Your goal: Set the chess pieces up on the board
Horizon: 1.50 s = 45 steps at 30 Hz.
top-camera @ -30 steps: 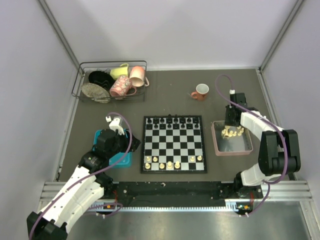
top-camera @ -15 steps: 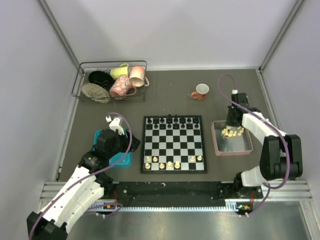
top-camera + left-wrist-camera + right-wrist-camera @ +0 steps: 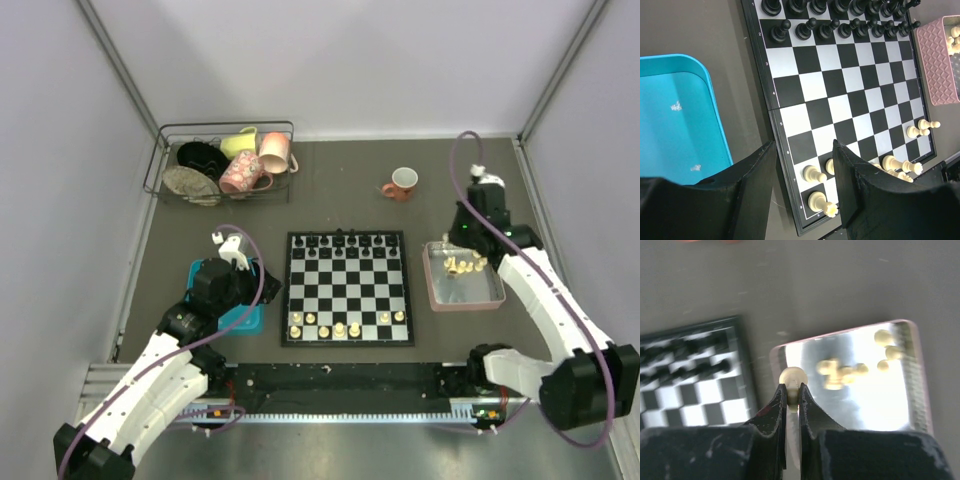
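Observation:
The chequered board (image 3: 347, 288) lies mid-table with black pieces on its far rows and several cream-white pieces (image 3: 340, 327) on its near rows. It also shows in the left wrist view (image 3: 840, 95). My right gripper (image 3: 792, 390) is shut on a cream-white pawn (image 3: 792, 376), held above the pink tray (image 3: 462, 277), which holds several more white pieces (image 3: 840, 371). In the top view the right gripper (image 3: 466, 238) is over the tray's far left corner. My left gripper (image 3: 802, 175) is open and empty, hovering by the middle of the board's left edge, over the blue tray (image 3: 232, 300).
A wire rack (image 3: 222, 162) with cups and plates stands at the back left. A red-and-white mug (image 3: 401, 184) stands behind the board. The blue tray (image 3: 675, 115) looks empty apart from small specks.
My right gripper has risen out of the pink tray and moved toward the far side, now holding a white pawn. The left arm has not moved.

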Tool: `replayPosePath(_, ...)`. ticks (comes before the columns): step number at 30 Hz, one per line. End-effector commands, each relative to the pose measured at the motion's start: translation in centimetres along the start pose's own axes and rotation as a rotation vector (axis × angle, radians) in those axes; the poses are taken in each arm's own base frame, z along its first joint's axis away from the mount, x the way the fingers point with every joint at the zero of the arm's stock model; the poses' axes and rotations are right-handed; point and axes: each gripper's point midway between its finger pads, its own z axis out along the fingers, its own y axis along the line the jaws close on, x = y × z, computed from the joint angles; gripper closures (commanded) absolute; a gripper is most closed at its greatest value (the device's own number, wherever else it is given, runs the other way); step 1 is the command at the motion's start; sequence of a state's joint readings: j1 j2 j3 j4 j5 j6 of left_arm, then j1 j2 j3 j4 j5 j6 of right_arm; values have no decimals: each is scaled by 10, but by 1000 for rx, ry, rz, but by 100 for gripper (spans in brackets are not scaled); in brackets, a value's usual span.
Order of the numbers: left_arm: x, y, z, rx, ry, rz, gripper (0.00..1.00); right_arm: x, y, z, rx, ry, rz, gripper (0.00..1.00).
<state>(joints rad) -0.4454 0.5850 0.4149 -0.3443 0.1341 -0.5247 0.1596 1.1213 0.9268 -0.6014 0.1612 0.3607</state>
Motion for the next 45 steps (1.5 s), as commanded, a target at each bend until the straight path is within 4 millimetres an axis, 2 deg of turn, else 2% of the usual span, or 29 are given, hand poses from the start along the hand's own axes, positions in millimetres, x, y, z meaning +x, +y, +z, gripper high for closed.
replayPosePath(1, -10, -4, 2, 23, -41, 18, 46, -5, 67, -51, -149, -59, -81, 100)
replayPosePath(3, -10, -5, 2, 25, -39, 19, 46, 17, 93, -66, -222, -30, -122, 100)
replayPosePath(5, -9, -4, 3, 24, -37, 19, 46, 35, 106, -76, -265, -12, -144, 100)
replayPosePath(6, -10, -5, 3, 24, -38, 19, 46, 52, 122, -87, -317, 8, -170, 100)
replayPosePath(8, -10, -5, 2, 24, -38, 19, 46, 67, 126, -94, -310, 16, -190, 100)
replayPosePath(9, -10, -5, 2, 24, -37, 19, 46, 83, 137, -103, -336, 27, -209, 100)
replayPosePath(12, -11, -5, 1, 23, -39, 19, 46, 108, 147, -113, -339, 59, -222, 100)
replayPosePath(13, -11, -5, 1, 23, -41, 18, 46, 124, 152, -122, -357, 82, -259, 100)
replayPosePath(17, -10, -5, 1, 22, -37, 16, 47, 162, 156, -123, -312, 127, -277, 100)
replayPosePath(20, -11, -4, 1, 20, -39, 15, 47, 178, 161, -125, -305, 136, -256, 100)
replayPosePath(22, -10, -4, 1, 15, -34, 13, 47, 183, 165, -125, -293, 130, -242, 100)
replayPosePath(23, -11, -3, 1, 12, -38, 11, 47, 181, 174, -133, -317, 124, -238, 100)
replayPosePath(25, -11, -2, 2, 3, -40, 3, 47, 180, 185, -134, -314, 102, -268, 100)
replayPosePath(26, -10, -3, 2, 9, -35, -2, 46, 173, 199, -144, -344, 88, -277, 100)
replayPosePath(28, -11, -5, 5, 29, -22, -19, 46, 174, 214, -143, -338, 82, -305, 100)
replayPosePath(30, -9, -9, 9, 52, 5, -47, 48, 165, 234, -154, -372, 61, -312, 100)
replayPosePath(31, -14, -8, 9, 46, -5, -57, 49, 170, 242, -151, -362, 63, -336, 100)
replayPosePath(32, -17, -6, 9, 36, -11, -59, 49, 165, 253, -158, -383, 57, -333, 100)
replayPosePath(37, -31, 2, 5, -5, -48, -60, 48, 175, 283, -168, -413, 77, -334, 100)
replayPosePath(42, -33, 17, 0, -41, -62, -78, 48, 196, 296, -161, -391, 120, -312, 100)
replayPosePath(45, -32, 17, 0, -29, -68, -91, 48, 208, 303, -161, -390, 136, -318, 100)
